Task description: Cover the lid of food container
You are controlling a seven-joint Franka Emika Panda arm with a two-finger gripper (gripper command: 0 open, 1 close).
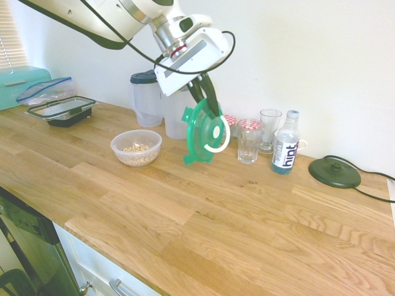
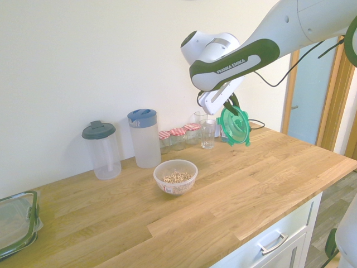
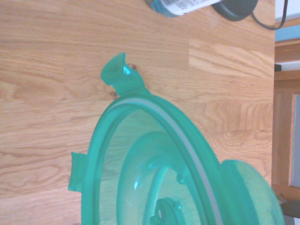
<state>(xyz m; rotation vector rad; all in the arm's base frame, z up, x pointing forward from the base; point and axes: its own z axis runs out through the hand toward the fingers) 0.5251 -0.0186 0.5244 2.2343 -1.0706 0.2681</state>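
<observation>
Second exterior view, one lid (image 2: 234, 126), one bowl (image 2: 175, 177)

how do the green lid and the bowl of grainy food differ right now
The green lid hangs tilted in the air; the bowl sits upright on the counter. The lid is green, while the bowl is clear and colourless. Both are round and let light through.

We're in a home kitchen: a wood-topped bench (image 1: 185, 203) over white cabinetry (image 2: 279, 245), 2 lidded pitchers (image 2: 145, 142) by the wall, and 3 jars (image 2: 177, 139) with red-checked lids.
</observation>
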